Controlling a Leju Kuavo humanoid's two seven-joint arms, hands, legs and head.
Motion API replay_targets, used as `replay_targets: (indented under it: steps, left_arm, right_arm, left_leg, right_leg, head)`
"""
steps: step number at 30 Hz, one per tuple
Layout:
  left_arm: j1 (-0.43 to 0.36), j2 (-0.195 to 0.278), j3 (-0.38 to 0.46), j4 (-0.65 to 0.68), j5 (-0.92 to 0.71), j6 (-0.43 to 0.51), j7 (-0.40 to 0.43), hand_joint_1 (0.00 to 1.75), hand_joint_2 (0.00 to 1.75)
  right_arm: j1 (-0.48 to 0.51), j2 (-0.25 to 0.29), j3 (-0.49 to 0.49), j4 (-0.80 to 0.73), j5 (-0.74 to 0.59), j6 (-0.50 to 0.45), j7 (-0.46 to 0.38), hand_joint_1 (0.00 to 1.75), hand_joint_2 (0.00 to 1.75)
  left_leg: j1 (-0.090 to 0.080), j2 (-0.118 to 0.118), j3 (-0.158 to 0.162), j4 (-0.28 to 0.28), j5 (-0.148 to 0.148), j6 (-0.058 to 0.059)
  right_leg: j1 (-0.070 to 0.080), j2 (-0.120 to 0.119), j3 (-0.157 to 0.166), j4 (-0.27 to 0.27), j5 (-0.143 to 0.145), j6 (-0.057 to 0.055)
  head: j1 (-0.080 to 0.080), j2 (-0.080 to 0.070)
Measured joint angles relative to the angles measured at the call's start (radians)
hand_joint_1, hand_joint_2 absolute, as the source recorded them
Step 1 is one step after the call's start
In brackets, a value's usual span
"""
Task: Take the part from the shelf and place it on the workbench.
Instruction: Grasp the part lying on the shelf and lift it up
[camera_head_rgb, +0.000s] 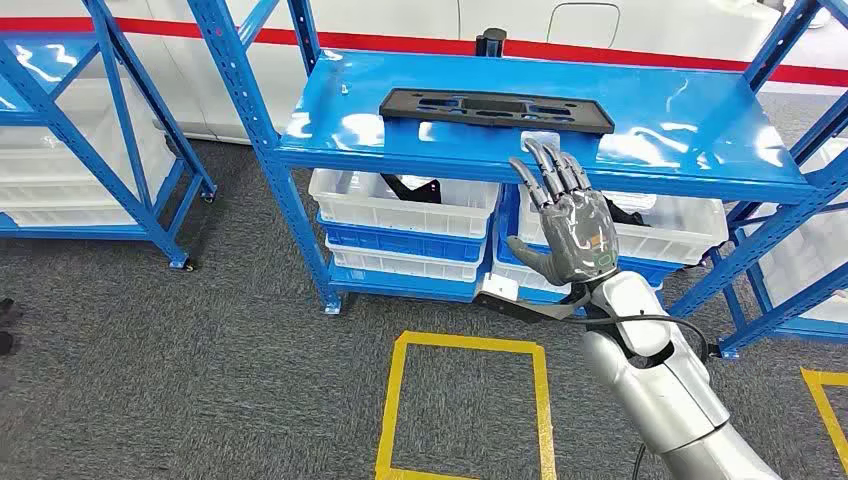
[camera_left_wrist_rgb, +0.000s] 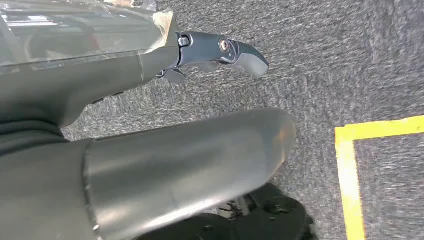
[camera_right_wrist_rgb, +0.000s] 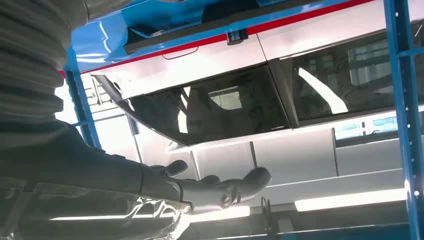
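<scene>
Left hand (camera_left_wrist_rgb: 220, 50): seen from its own wrist camera, hanging low over the grey carpet (camera_left_wrist_rgb: 350, 60). One dark finger reaches out straight and nothing lies in it. Whether the rest of the hand is spread or curled I cannot tell, since the cover hides it.

Right hand (camera_head_rgb: 567, 215): raised in front of the shelf, fingers spread and pointing toward twelve o'clock, thumb out toward nine o'clock. It grips nothing. Its fingertips (camera_head_rgb: 535, 150) stand at the front lip of the blue shelf (camera_head_rgb: 330, 120); touching or just short of it cannot be told. In the right wrist view the hand (camera_right_wrist_rgb: 220, 192) lies open as well, palm bare.

Part (camera_head_rgb: 495, 108): a long, flat, black piece with cut-out openings, lying on the top board of the blue shelf, lengthwise along it. It sits at about eleven o'clock from the right hand, near the fingertips but apart from them.

White bins (camera_head_rgb: 405, 205): stacked on the lower level of the shelf, below the part, at nine o'clock from the right hand.

Done: by my reading, only the approach; the robot faces the shelf with one hand up at the board's edge.

Left to do: reaching over the lip, taking hold of the part, lifting it off, carrying it to the workbench and setting it down. So the task looks barely begun.
</scene>
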Motion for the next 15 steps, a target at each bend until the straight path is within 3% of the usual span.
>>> replay_targets:
  steps: [2,4,5,6,7,9,11,13,15]
  left_arm:
    - [0.0,0.0,0.0,0.0,0.0,0.0,0.0,0.0,0.0]
    - [0.001,0.0,0.0,0.0,0.001,0.001,0.001,0.0,0.0]
    - [0.002,-0.001,0.0,0.0,0.001,0.003,0.002,0.0,0.0]
    - [0.002,-0.001,0.0,0.0,0.001,0.005,0.002,0.0,0.0]
    - [0.003,-0.002,0.0,0.0,0.001,0.006,0.002,0.0,0.0]
    - [0.003,-0.001,0.0,0.001,0.001,0.008,0.002,0.0,0.0]
    - [0.003,0.0,0.0,0.002,0.002,0.008,0.003,0.0,0.0]
    - [0.004,0.0,0.0,0.003,0.002,0.009,0.003,0.0,0.0]
    - [0.006,0.0,0.0,0.003,0.002,0.009,0.003,0.0,0.0]
  right_arm:
    - [0.0,0.0,0.003,0.003,-0.005,0.0,0.0,0.0,1.75]
    - [0.002,0.0,0.008,0.012,-0.016,0.0,0.001,0.0,1.75]
    - [0.004,-0.001,0.01,0.017,-0.02,0.0,0.001,0.0,1.75]
    - [0.006,-0.001,0.013,0.021,-0.023,0.0,0.001,0.0,1.75]
    - [0.007,0.0,0.015,0.025,-0.025,0.0,0.001,0.0,1.75]
    - [0.006,0.0,0.017,0.032,-0.027,0.0,0.001,0.0,1.75]
    - [0.008,0.001,0.019,0.038,-0.028,0.001,0.001,0.0,1.75]
    - [0.01,0.002,0.023,0.042,-0.028,0.002,0.001,0.0,1.75]
    - [0.009,0.003,0.024,0.044,-0.03,0.001,0.001,0.0,1.75]
  left_leg:
    - [0.001,0.001,0.0,-0.001,0.0,0.001]
    - [0.003,0.001,0.0,-0.002,-0.001,0.001]
    - [0.005,0.001,0.001,-0.001,-0.003,0.0]
    - [0.007,-0.001,0.003,-0.001,-0.005,-0.004]
    - [0.01,-0.003,0.007,0.0,-0.009,-0.008]
    - [0.011,-0.008,0.01,0.007,-0.02,-0.023]
    - [0.009,-0.013,0.006,0.016,-0.029,-0.036]
    - [0.011,-0.017,0.002,0.016,-0.032,-0.042]
    - [0.015,-0.002,-0.003,0.034,-0.044,-0.049]
  right_leg:
    - [0.001,0.0,-0.038,0.071,-0.025,-0.003]
    - [-0.001,0.0,-0.115,0.202,-0.063,-0.004]
    - [-0.003,0.0,-0.141,0.236,-0.065,0.002]
    - [-0.005,-0.001,-0.146,0.229,-0.049,0.012]
    - [-0.008,-0.001,-0.131,0.182,-0.019,0.025]
    - [-0.016,0.002,-0.075,0.045,0.047,0.046]
    - [-0.018,0.007,-0.047,-0.021,0.07,0.039]
    - [-0.016,0.008,-0.047,-0.022,0.066,0.017]
    - [-0.018,0.005,-0.041,-0.022,0.062,0.002]
  head:
    - [0.0,0.0]
    - [0.001,0.0]
    - [0.0,0.0]
    - [0.0,0.0]
    - [0.0,0.0]
    - [0.003,0.0]
    - [0.005,0.0]
    - [0.004,0.0]
    - [0.001,0.0]
